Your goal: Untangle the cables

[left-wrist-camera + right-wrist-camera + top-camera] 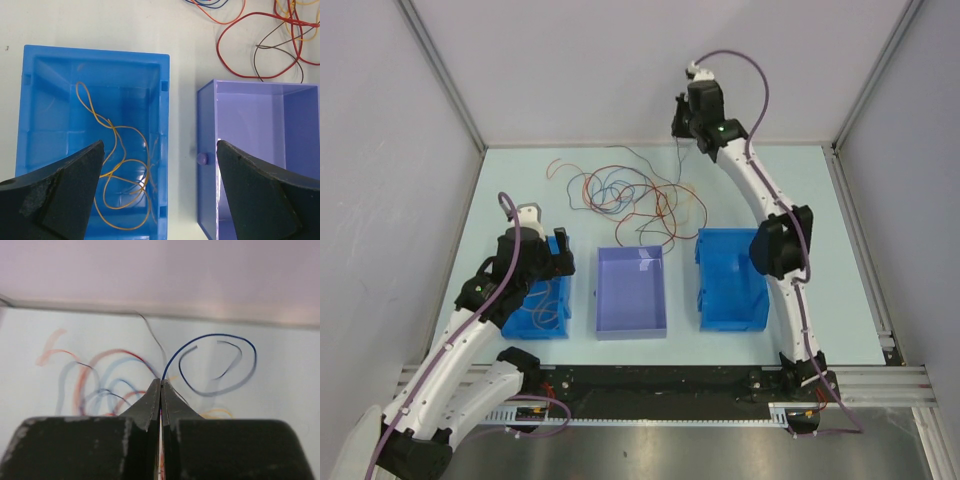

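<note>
The cables [632, 195] lie in a loose tangle of red, dark and orange loops on the table behind the bins; its near edge shows in the left wrist view [260, 40]. My right gripper [680, 130] is raised at the tangle's far right side. In its wrist view the right gripper [161, 382] is shut on a dark blue cable [210, 337] that curls up from the tips. My left gripper [563, 255] is open and empty, over the gap between the left blue bin and the purple bin [160, 150]. An orange cable [117, 165] lies coiled in the left blue bin [95, 51].
Three bins stand in a row at the front: the left blue bin [565, 300], a purple bin [660, 290] that also shows in the left wrist view [250, 84], and a right blue bin [720, 300]. Walls close the table at the back and sides.
</note>
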`<state>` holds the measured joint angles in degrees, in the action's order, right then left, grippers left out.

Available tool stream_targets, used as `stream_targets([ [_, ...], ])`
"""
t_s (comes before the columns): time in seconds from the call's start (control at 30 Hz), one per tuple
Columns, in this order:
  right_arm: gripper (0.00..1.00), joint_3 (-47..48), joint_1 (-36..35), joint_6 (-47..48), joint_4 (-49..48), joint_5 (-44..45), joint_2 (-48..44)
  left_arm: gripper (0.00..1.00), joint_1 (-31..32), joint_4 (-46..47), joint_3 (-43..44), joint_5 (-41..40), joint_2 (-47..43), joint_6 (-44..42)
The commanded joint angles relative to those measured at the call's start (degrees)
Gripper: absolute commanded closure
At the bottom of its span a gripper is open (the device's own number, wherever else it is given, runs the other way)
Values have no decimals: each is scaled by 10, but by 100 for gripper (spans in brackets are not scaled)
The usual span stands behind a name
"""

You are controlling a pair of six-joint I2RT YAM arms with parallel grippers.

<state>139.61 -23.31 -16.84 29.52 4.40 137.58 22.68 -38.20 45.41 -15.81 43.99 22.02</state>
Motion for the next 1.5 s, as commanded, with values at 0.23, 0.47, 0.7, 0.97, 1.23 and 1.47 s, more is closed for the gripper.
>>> stream_targets([
  [0.23, 100, -66, -53, 52, -207, -141, -238, 0, -6, 15, -1, 7, -10, 1],
  [0.47, 100, -107, -40, 19, -146, -101, -200, 0, -6, 13, -2, 3, -20, 1],
  [0.7, 15, -133, -37, 0, -30, -69, -148, 0, -6, 14, -2, 5, -17, 1],
  [0.97, 17, -186, -38, -16, -18, -56, -148, 0, -8, 16, -1, 11, -7, -1],
  [1.23, 20, -81, -82, -42, -13, -111, -33, 0, -11, 15, -1, 9, -3, -1],
  [1.47, 21, -27, -91, -64, -8, -137, 17, 0, -11, 51, 12, 12, 44, -5],
])
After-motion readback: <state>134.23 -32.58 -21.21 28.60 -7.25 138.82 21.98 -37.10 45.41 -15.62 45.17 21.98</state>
